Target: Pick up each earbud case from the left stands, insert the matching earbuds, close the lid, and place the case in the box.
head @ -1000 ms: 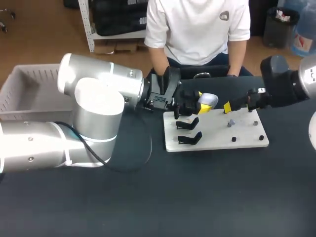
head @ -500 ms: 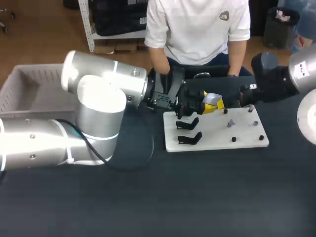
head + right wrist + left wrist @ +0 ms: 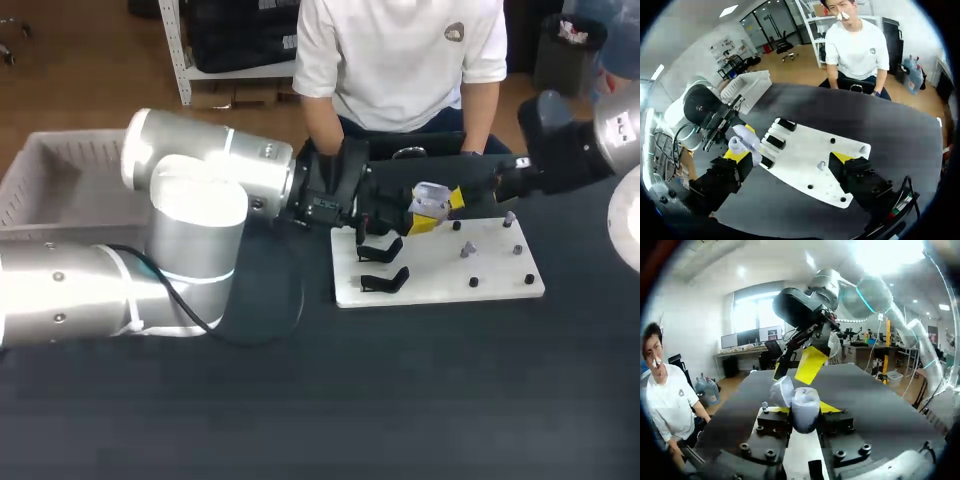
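Between the fingers of the left gripper (image 3: 805, 409): one pale earbud case (image 3: 805, 401), clamped from both sides by the yellow tips, lid (image 3: 782, 391) hinged open. The case is held in the air above the far edge of the white board (image 3: 440, 288).

Directly ahead of the left gripper: the right gripper (image 3: 790, 156), its fingers spread wide and holding nothing. One of its yellow tips (image 3: 738, 154) sits just beside the case; whether they touch cannot be determined. Below and between the right gripper's fingers lies the board.

Beneath the left gripper, on the board: three black stands (image 3: 381, 249), all unoccupied. Beneath the right gripper, on the same board: several small dark pegs (image 3: 473, 282) and some small grey items (image 3: 466, 250), too small to identify.

Well behind the left gripper, beside its arm: the grey box (image 3: 40, 170). Contents not visible.
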Controlling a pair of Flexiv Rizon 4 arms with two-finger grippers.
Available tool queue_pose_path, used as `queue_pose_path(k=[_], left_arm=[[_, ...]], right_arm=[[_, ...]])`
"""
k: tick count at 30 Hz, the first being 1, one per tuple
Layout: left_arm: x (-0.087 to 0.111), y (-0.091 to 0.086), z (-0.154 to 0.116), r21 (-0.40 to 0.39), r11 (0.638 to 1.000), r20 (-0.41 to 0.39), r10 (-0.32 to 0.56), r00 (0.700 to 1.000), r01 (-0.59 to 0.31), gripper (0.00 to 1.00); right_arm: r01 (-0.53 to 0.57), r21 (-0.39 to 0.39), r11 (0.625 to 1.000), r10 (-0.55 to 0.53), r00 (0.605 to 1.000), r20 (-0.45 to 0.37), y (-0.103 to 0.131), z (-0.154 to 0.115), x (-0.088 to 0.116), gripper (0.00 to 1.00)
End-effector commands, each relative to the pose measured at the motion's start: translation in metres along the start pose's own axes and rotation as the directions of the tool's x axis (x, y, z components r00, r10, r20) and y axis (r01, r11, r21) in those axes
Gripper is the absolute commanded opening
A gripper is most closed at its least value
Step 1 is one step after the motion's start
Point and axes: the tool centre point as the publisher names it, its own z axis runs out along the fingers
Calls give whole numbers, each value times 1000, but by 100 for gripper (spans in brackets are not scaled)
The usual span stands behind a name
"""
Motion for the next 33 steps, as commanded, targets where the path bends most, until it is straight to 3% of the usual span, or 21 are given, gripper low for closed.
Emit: queue_pose_path(k=[1, 5, 12, 22, 33], left_arm=[[2, -2, -6, -31, 999, 98, -25, 995, 28, 0], [-4, 6, -9, -43, 997, 173, -50, 984, 59, 0], [-17, 12, -8, -53, 998, 200, -32, 979, 43, 0], [-25, 25, -8, -97, 995, 202, -8, 979, 28, 0], [-25, 34, -9, -113, 993, 211, -20, 977, 45, 0]], right_arm=[[18, 160, 987, -14, 1000, -27, 0, -21, 5, 100], [25, 230, 973, -10, 998, -65, -13, -34, 10, 100], [60, 353, 934, -15, 992, -128, -30, -46, 16, 100], [83, 460, 884, 31, 972, -235, -53, -44, 26, 100], [83, 460, 884, 31, 972, -235, -53, -44, 26, 100]])
